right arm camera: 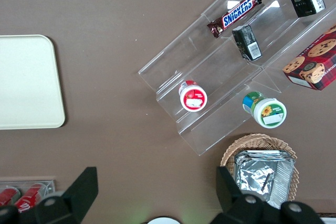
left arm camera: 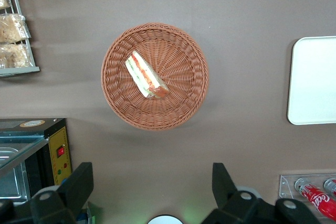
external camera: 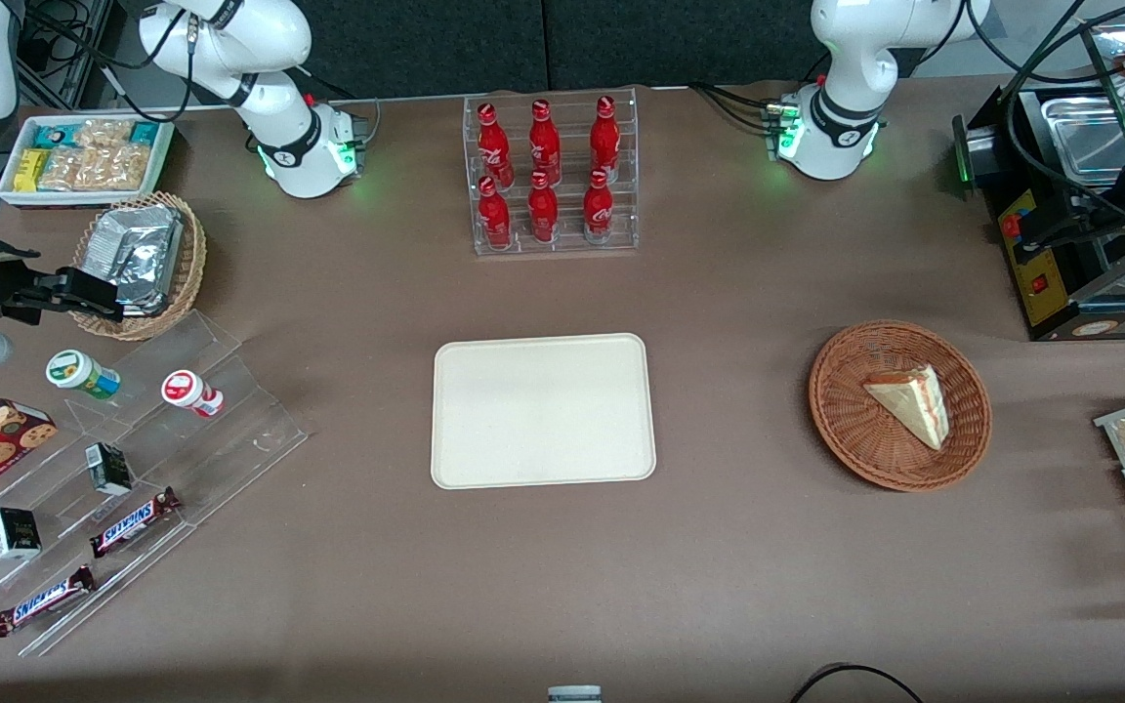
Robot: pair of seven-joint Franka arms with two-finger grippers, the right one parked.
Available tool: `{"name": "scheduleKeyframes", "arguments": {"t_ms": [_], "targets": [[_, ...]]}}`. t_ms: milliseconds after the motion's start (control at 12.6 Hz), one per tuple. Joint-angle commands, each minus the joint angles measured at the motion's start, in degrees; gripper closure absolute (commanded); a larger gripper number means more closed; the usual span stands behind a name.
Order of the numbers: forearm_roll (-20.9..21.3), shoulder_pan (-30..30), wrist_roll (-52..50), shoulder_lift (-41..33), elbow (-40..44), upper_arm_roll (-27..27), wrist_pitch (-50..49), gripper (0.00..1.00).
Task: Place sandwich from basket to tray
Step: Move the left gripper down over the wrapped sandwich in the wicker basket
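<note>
Sandwich [external camera: 907, 401] transfer has not begun, I judge. My tray [external camera: 543, 410] sits bare mid-worktop; the basket [external camera: 899, 403], nearer the working arm's edge, holds the sandwich. My tool [left arm camera: 151, 192] hangs high over the basket, fingers spread apart, gripping nothing.

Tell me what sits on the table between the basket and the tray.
Nothing: the front view shows only bare brown tablecloth between the basket holding the sandwich and the tray. The open gripper hangs high above the basket.
</note>
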Motion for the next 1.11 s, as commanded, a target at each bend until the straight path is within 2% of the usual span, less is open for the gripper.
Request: {"name": "scheduleKeyframes", "arguments": {"t_ms": [0, 238, 475, 634, 1030], "targets": [[-0.9, 0.5, 1.1, 1.1, 2.2, -0.9, -1.0, 0.00], [-0.5, 0.5, -0.3, 3.0, 2.0, -0.8, -0.4, 0.00], [0.3, 0.8, -10.1, 6.9, 0.6, -0.5, 1.5, 0.00], [4.3, 0.9, -13.5, 7.2, -5.0, -0.5, 6.7, 0.00], [3.8, 1.7, -34.4, 5.4, -25.0, 0.5, 30.7, 0.00]]}}
